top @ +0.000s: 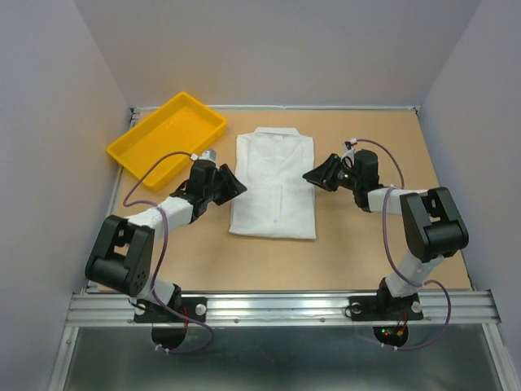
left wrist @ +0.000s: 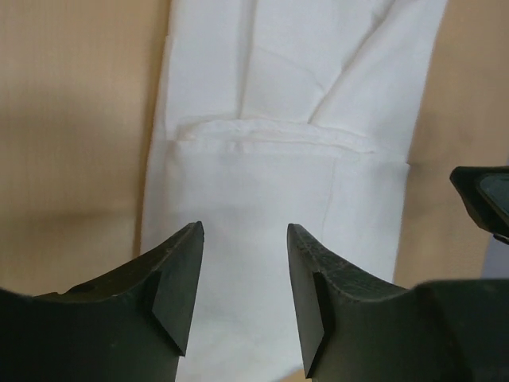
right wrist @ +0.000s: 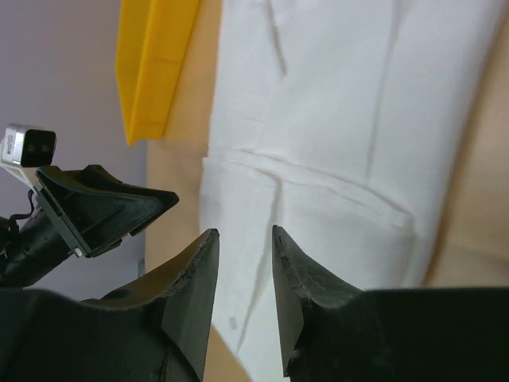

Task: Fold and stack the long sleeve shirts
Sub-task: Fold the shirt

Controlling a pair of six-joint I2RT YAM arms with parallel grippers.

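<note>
I found the table (top: 358, 244) carrying one white long sleeve shirt (top: 274, 183), folded into a rectangle at centre, likely squared for stacking. The yellow tray (top: 122, 155) sat apart, far left. The left gripper (top: 238, 186) and right gripper (top: 311, 176) flanked the shirt's edges, both spread, holding nothing.

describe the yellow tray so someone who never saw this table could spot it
Start at the brown table and look to its far left corner. There a shallow rectangular yellow tray sits at an angle, just left of the folded white shirt. It is the only brightly coloured thing on the surface.
</note>
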